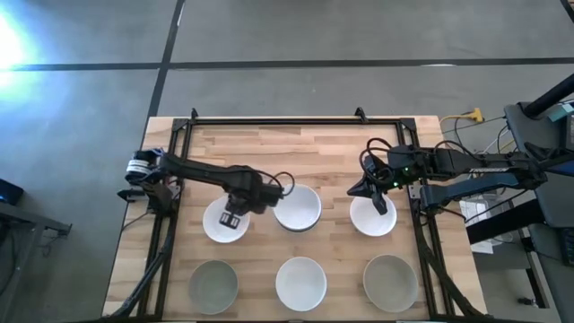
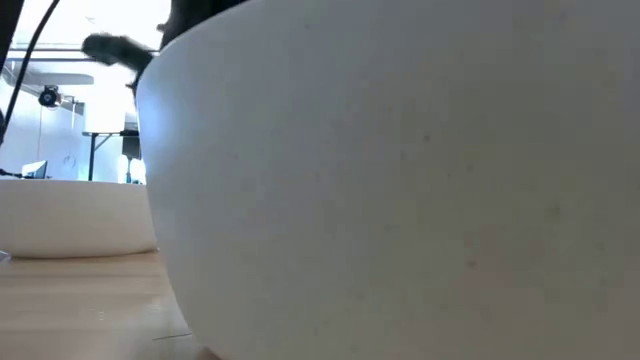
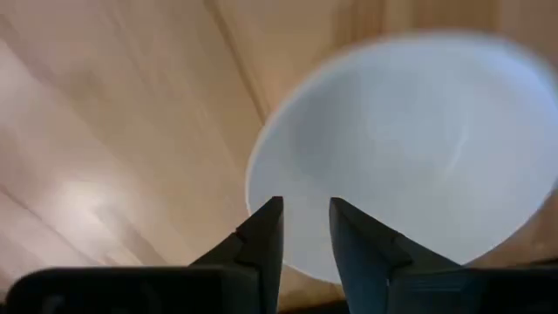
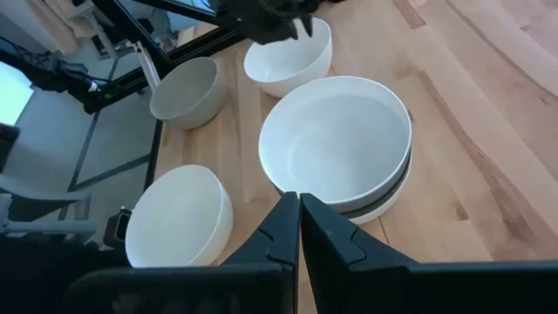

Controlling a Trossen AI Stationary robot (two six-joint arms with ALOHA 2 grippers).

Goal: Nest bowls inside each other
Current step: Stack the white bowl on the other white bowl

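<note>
Bowl (image 2: 400, 190) close-up across low view

L arm reaches in from table's left, L gripper (image 1: 232, 220) pointing down, fingers slightly apart. R arm reaches from right, R gripper (image 1: 380, 203) fingers closed together.

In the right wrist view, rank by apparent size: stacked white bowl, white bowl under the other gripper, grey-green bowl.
1. stacked white bowl
2. white bowl under the left gripper
3. grey-green bowl; these two lie farther off, so unsure.
</note>
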